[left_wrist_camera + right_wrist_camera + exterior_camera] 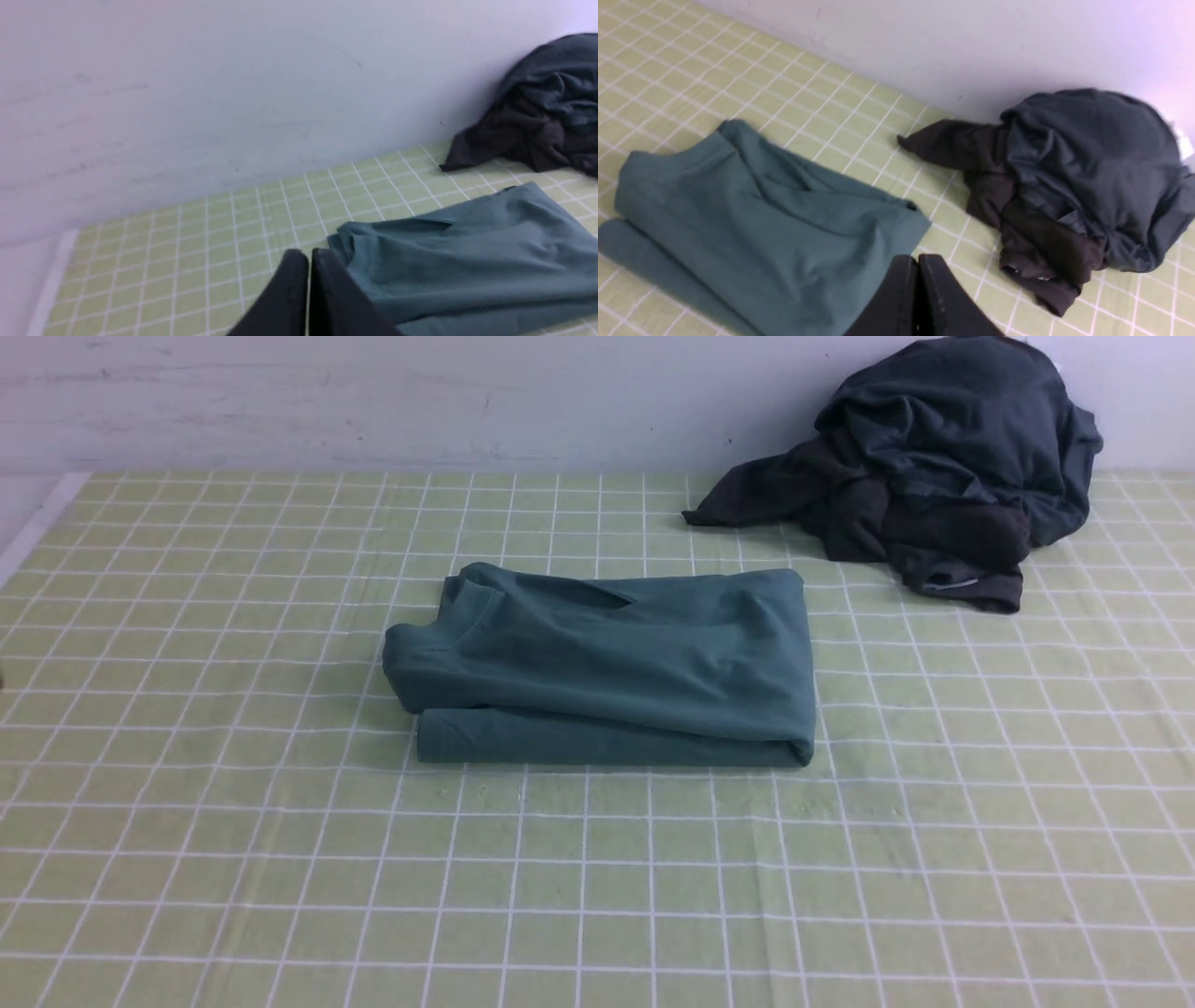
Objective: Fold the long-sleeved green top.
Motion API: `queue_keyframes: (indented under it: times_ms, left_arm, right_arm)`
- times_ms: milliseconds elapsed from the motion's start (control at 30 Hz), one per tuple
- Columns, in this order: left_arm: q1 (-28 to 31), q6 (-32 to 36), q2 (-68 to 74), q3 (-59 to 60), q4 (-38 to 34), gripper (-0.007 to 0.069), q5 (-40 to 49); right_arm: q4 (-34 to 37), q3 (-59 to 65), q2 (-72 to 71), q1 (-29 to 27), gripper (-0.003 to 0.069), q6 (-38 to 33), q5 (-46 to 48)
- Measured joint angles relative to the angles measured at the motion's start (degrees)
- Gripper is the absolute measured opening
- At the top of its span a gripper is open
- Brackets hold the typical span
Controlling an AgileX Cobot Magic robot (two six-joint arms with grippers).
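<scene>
Pale wall backs a green-checked worktop (187, 859). At its centre the green long-sleeved top (607, 663) lies folded into a compact rectangle, collar to the left, well apart from the dark garment pile (934, 467) at far right. Left hand (308, 255) and right hand (918, 259) are both closed and empty, held clear. Folding appears complete; any final step should only flatten the layers without dragging them.

Even soft light, blurred wrist views
</scene>
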Motion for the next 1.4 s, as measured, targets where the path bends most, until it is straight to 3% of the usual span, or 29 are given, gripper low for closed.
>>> queue_keyframes:
  times_ms: [67,100,167,267,300,500,900,1200,1400]
  left_arm:
    - [0.0,2.5,-6.4,5.5,-0.1,0.0000,-1.1]
    - [0.0,2.8,-6.4,6.1,-0.1,0.0000,-1.1]
    - [0.0,5.4,-14.3,13.6,-0.9,0.0000,-2.1]
    - [0.0,6.3,-19.2,17.8,-1.3,0.0000,-2.6]
    - [0.0,6.8,-22.9,21.8,-1.6,0.0000,-3.5]
    - [0.0,6.9,-31.2,30.0,-1.7,0.0000,-4.2]
    - [0.0,6.9,-31.3,33.5,-7.3,0.0000,-3.9]
    - [0.0,6.9,-31.4,33.5,-7.7,0.0000,-3.7]
    - [0.0,6.9,-31.4,33.5,-7.8,0.0000,-3.7]
  right_arm:
    - [-0.1,10.1,-5.7,0.0,-0.0004,0.0,-10.9]
    - [-0.1,11.1,-6.3,0.0,-0.0004,0.0,-12.1]
    - [0.3,26.5,-15.3,0.0,-0.0006,-0.1,-28.9]
    - [0.4,36.0,-21.4,0.0,-0.0005,-0.2,-39.9]
    - [0.6,42.1,-26.0,0.0,-0.0005,-0.2,-47.5]
    - [0.8,61.9,-38.3,0.0,-0.0005,0.3,-62.3]
    - [1.0,85.2,-41.1,0.0,-0.0005,0.5,-61.7]
    - [0.5,85.8,-43.3,0.0,-0.0005,0.4,-42.3]
    - [0.3,85.8,-53.4,-0.1,-0.0005,0.3,-36.7]
